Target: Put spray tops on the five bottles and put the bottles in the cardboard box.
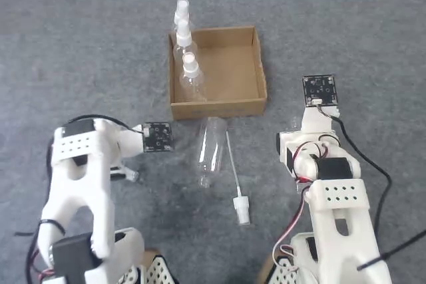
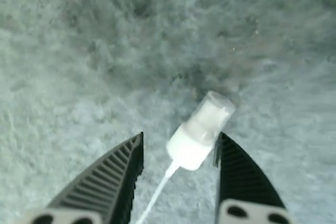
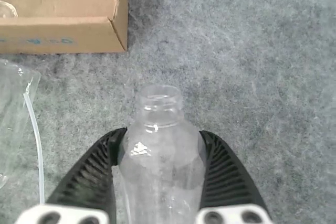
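Observation:
My right gripper (image 3: pixel 160 136) is shut on a clear, topless bottle (image 3: pixel 157 145), its open neck pointing toward the cardboard box (image 3: pixel 63 30). My left gripper (image 2: pixel 179 139) is open around a white spray top (image 2: pixel 197 129) on the carpet. One finger (image 2: pixel 236 177) touches the top; a gap shows on the other side. In the high view the left gripper (image 1: pixel 126 173) is at the left and the right arm (image 1: pixel 313 144) at the right. Between them a second topless bottle (image 1: pixel 212 151) lies beside a loose spray top (image 1: pixel 241 208). Three capped bottles (image 1: pixel 191 74) stand along the left side of the cardboard box (image 1: pixel 229 106).
Grey carpet (image 1: pixel 80 58) covers the table. The loose top's long tube (image 1: pixel 231 157) runs beside the lying bottle toward the box's front wall. The right half of the box floor (image 1: pixel 233 64) is bare.

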Robot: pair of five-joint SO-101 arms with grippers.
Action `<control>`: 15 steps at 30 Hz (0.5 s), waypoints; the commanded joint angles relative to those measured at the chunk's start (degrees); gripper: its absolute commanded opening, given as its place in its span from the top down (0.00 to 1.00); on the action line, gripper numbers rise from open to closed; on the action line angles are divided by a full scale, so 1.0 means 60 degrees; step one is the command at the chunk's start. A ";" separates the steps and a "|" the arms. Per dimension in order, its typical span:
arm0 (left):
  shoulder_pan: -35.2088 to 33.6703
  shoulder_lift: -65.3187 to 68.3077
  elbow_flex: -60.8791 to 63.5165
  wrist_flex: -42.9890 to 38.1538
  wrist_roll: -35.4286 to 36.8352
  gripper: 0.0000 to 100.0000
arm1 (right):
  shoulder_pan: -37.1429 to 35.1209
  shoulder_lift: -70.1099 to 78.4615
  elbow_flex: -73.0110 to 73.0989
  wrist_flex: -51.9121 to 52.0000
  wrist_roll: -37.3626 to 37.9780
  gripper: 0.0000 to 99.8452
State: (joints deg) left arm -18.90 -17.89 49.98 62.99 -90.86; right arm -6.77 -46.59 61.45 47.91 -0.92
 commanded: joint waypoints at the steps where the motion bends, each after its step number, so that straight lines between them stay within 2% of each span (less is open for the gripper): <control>1: 0.0264 -0.0059 0.0212 -0.0718 -0.0103 0.79 | 0.0139 -0.0330 -0.0147 -0.0256 0.0132 0.99; 5: 0.0293 0.0396 0.0168 -0.0879 -0.0132 0.79 | 0.0139 -0.0330 -0.0147 -0.0256 0.0132 0.99; 10: 0.0117 0.2125 -0.0960 -0.0791 0.0220 0.79 | 0.0139 -0.0330 -0.0147 -0.0256 0.0147 0.99; 15: 0.0176 0.3253 -0.2630 0.0733 0.0952 0.79 | 0.0139 -0.0330 -0.0147 -0.0256 0.0147 0.99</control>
State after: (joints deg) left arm -18.20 -1.36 43.21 60.97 -88.13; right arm -6.77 -46.59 61.45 47.91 -0.92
